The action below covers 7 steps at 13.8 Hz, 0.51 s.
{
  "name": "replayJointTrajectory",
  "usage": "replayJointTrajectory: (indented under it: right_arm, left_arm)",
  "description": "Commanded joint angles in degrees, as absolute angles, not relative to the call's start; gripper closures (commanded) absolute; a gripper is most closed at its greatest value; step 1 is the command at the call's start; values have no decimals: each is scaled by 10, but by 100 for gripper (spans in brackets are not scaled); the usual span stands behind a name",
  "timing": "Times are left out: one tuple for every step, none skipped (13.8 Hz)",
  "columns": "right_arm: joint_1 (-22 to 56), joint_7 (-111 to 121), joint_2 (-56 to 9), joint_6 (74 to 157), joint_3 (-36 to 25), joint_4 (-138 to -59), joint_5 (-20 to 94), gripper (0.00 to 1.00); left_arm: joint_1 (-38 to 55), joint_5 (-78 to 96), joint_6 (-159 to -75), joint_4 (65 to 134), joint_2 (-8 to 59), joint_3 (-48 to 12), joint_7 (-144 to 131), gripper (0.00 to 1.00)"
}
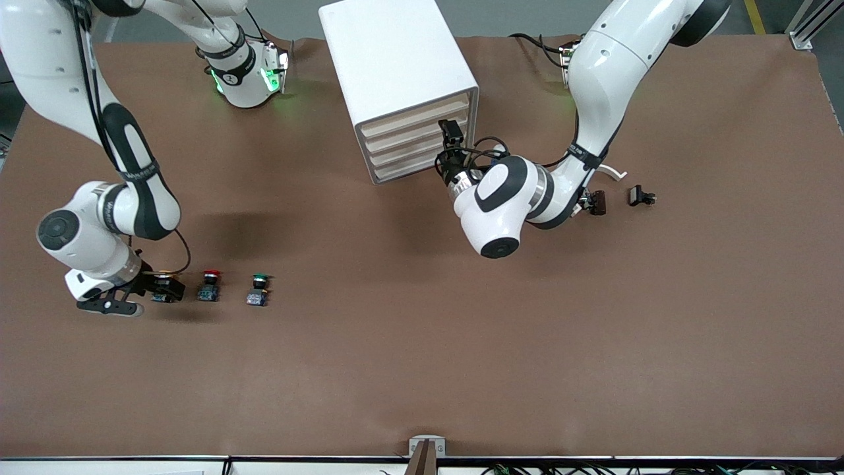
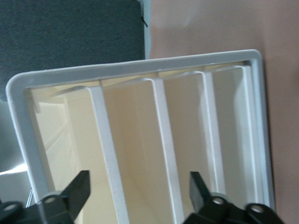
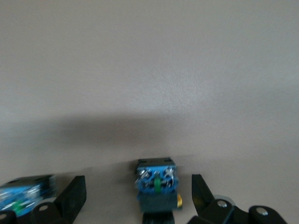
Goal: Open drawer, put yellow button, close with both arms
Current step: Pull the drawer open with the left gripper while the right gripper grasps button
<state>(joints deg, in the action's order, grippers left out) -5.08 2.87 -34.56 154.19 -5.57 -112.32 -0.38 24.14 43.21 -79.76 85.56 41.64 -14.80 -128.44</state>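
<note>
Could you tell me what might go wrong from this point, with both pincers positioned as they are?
1. The right pincer is open around the yellow button, with the red button close beside it; closing or lifting could knock that one.
2. The left pincer is open in front of the cabinet, whose four drawer fronts look alike and sit close together; it might catch the wrong one or slip.

We see glossy white shells on the arms (image 1: 613, 72) and a smooth, plastic-looking white cabinet (image 1: 395, 59). The brown table (image 1: 461, 343) covering looks matt, perhaps paper.
</note>
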Motion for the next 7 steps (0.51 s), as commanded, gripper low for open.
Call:
replayJointTrajectory:
  right_arm:
    - [-61, 36, -358, 1548, -48, -1116, -5, 0]
    - [-62, 36, -362, 1548, -47, -1116, -5, 0]
    - [-62, 36, -362, 1548, -48, -1116, -5, 0]
    - [-62, 35, -362, 1544, -48, -1116, -5, 0]
    - [-63, 35, -361, 1541, -48, -1115, -5, 0]
    - [-63, 36, -359, 1538, -48, -1115, -5, 0]
    - [-62, 36, -356, 1523, -48, -1114, -5, 0]
  left_arm:
    - [249, 459, -780, 841, 427, -145, -1313, 14]
    - [254, 459, -779, 842, 428, -145, -1321, 16]
    - [261, 460, -778, 842, 428, -145, -1324, 17]
    - [265, 460, -778, 842, 433, -145, -1325, 17]
    - [268, 461, -779, 842, 435, -145, -1326, 17]
    - [272, 464, -779, 842, 438, -145, -1330, 21]
    - [276, 468, -778, 842, 439, -145, -1332, 22]
